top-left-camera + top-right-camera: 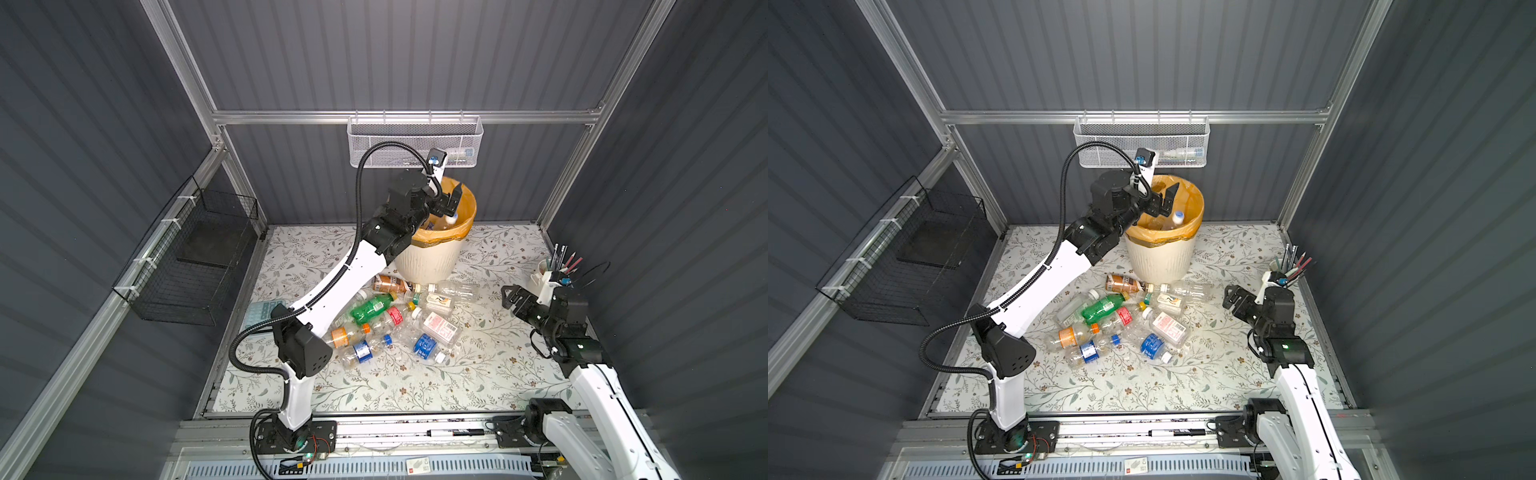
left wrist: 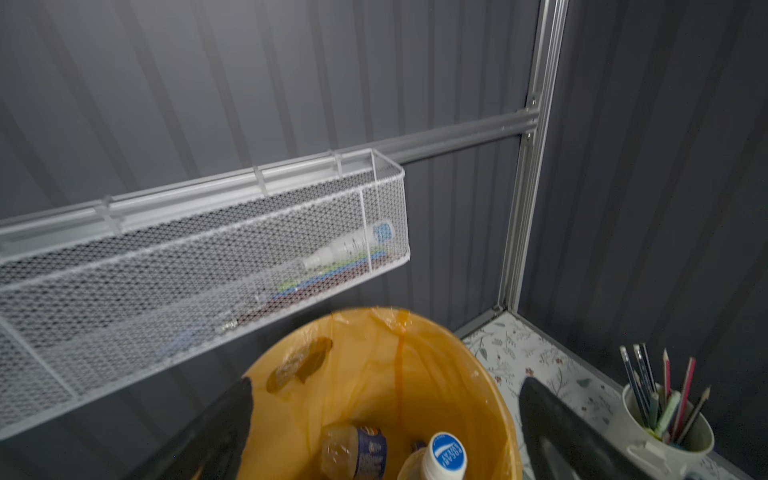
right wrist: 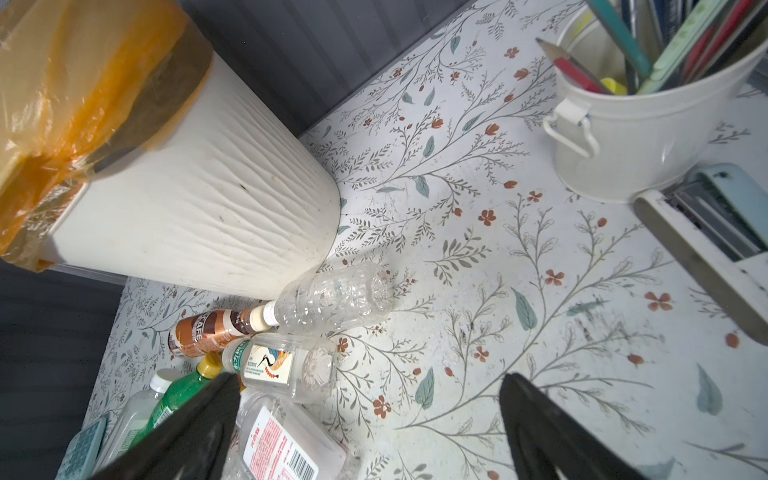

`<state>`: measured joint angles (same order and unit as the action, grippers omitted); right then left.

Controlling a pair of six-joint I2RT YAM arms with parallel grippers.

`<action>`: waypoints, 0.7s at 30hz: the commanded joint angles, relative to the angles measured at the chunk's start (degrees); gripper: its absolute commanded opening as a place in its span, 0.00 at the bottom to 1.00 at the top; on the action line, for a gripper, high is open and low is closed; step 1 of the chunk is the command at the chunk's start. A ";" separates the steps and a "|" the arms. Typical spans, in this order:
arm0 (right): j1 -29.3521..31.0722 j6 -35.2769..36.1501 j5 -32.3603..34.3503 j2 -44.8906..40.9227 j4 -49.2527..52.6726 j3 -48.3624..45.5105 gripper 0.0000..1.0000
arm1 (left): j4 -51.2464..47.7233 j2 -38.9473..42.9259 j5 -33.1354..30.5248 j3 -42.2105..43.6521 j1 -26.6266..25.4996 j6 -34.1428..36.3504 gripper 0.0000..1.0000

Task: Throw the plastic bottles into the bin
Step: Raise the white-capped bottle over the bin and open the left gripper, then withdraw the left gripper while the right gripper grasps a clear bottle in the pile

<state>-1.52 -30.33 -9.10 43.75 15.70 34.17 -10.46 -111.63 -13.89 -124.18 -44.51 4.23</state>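
Left gripper [image 1: 451, 203] agape over bin [image 1: 428, 257]; right gripper [image 1: 509, 297] agape; binned bottles [image 2: 355, 453] half-hidden.

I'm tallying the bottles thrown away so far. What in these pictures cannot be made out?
How many bottles are in the bin: in both top views the left hand and the bin's own rim cover most of the inside, and the left wrist view's edge cuts it off.
The pile of bottles: the left arm covers part of it in the top left view.
The white mesh basket: its contents are blurred behind the mesh in the left wrist view.
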 commanded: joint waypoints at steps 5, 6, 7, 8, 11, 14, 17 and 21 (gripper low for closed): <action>-0.08 2.23 -1.35 -3.14 3.62 0.66 0.99 | 10.42 17.25 0.04 16.07 -0.22 -2.60 1.00; 0.06 2.28 -1.41 -3.22 3.78 0.63 0.99 | 10.65 18.46 -0.09 18.30 -0.22 -2.56 1.00; 0.26 2.48 -1.43 -3.15 3.93 0.47 0.99 | 10.83 19.81 -0.22 20.67 -0.20 -2.60 1.00; 0.58 2.82 -1.37 -3.08 4.22 0.51 0.99 | 11.00 21.08 -0.48 23.07 -0.22 -2.56 1.00; 2.54 3.86 -0.73 -2.66 4.67 0.64 0.99 | 11.67 25.03 -1.95 30.70 -0.23 -2.98 1.00; 7.07 4.71 1.93 -1.69 4.45 0.93 0.99 | 11.80 28.64 -5.33 38.84 -0.22 -4.81 1.00; 14.65 4.85 5.91 0.49 3.62 1.50 0.99 | 12.35 33.26 -12.59 49.58 -0.20 -8.54 1.00; 28.04 4.31 11.09 4.67 2.90 2.52 0.99 | 12.78 39.70 -20.66 62.41 0.10 -11.90 1.00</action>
<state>20.38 -26.57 -3.22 46.61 18.81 34.76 2.13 -76.40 -25.96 -66.22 -44.58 -3.53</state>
